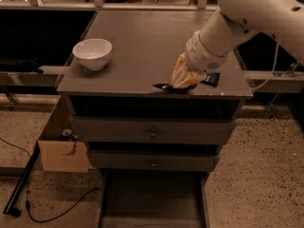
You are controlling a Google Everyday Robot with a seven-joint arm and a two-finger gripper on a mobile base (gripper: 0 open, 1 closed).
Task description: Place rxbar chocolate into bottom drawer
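The rxbar chocolate (162,86) is a dark flat bar whose end sticks out to the left from under my gripper (181,82). They are at the front edge of the grey cabinet top (142,37), right of centre. The gripper's pale fingers are shut on the bar and point down at the surface. The bottom drawer (152,198) is pulled open at floor level, directly below and a little left of the gripper, with its dark inside showing. A dark blue-wrapped bar (212,78) lies just right of the gripper, partly hidden by it.
A white bowl (92,52) stands at the left of the cabinet top. Two closed grey drawers with round knobs (153,133) are between the top and the open drawer. A cardboard box (61,151) and a cable (52,208) lie on the floor at left.
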